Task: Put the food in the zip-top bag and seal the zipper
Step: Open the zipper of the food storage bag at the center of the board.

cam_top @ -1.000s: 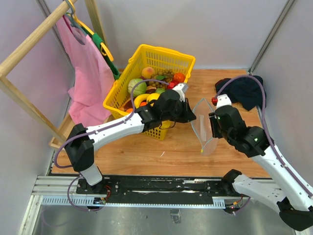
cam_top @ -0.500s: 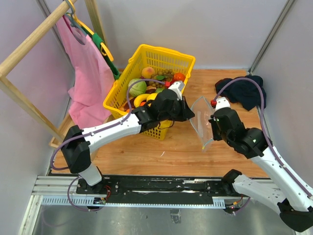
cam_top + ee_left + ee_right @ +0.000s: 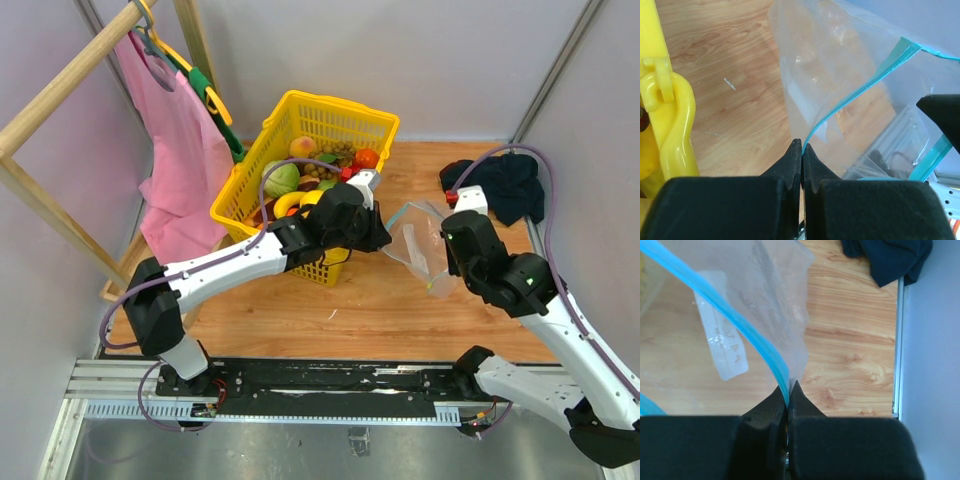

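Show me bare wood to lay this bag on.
Widest bare wood: the near strip between the yellow basket, the zip-top bag and the black rail. A smaller patch at the back, between basket and dark cloth. Crowded: the middle, where the left pincer and right pincer hold the bag.

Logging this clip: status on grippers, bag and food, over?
Both shut on zip-top bag at zipper: left gripper, right gripper. All food in yellow basket, bag empty. Nothing blocking.
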Action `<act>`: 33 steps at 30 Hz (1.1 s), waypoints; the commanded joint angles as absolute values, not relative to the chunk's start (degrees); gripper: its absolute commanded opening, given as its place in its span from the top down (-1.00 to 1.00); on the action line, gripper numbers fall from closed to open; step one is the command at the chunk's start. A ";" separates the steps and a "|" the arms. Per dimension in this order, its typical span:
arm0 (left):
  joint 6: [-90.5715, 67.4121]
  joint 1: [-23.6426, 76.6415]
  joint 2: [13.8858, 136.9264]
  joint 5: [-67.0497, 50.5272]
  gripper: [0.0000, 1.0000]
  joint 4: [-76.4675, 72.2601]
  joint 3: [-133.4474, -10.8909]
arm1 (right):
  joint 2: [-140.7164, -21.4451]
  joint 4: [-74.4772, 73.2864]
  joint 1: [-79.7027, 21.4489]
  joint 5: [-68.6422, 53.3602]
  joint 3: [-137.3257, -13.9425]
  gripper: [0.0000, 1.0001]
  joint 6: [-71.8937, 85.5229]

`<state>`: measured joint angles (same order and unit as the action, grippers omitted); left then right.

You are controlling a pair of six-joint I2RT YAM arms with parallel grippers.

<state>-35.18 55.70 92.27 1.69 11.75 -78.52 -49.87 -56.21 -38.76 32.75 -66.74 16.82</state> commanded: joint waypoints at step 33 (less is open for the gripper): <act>-32.62 52.11 80.68 -1.85 -0.22 6.47 -72.94 | -56.65 -60.65 -34.10 32.79 -70.56 0.99 19.21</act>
<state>-32.36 54.37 85.23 -1.50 8.82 -74.65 -56.05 -58.17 -35.48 30.63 -68.20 18.02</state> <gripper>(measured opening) 0.589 0.009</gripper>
